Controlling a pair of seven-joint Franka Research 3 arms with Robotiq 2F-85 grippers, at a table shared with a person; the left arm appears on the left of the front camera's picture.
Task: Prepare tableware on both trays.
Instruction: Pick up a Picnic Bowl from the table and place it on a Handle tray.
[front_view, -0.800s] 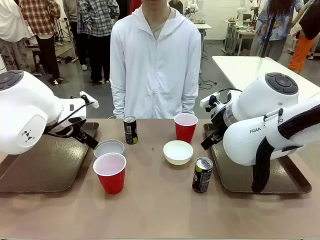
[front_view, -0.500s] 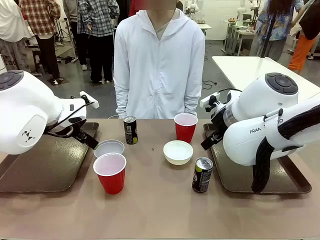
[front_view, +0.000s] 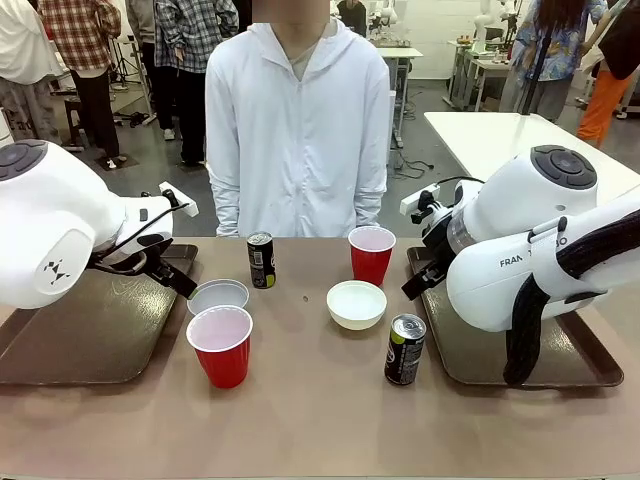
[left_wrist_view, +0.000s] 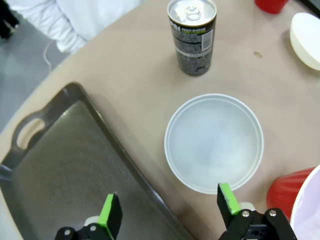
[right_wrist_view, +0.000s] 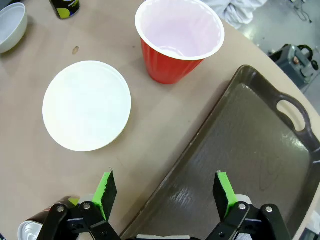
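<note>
Front view: the left tray (front_view: 90, 330) and right tray (front_view: 470, 350) lie flat, long axes running toward the person. Red cups (front_view: 221, 345) (front_view: 371, 254), bowls (front_view: 218, 296) (front_view: 356, 304) and cans (front_view: 261, 260) (front_view: 404, 349) stand upright between them.

Left wrist view: the left gripper (left_wrist_view: 169, 205) gapes wide above the left tray's rim.

Right wrist view: the right gripper (right_wrist_view: 165, 192) gapes above the right tray's rim.

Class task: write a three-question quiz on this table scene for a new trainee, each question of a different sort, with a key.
1. True or false: nothing stands on the left tray or the right tray yet.
2. How many drink cans stand on the table?
3. What sits just ahead of the open left end effector? A. white bowl B. red cup C. can

Key: 1 true; 2 two; 3 A.
</note>
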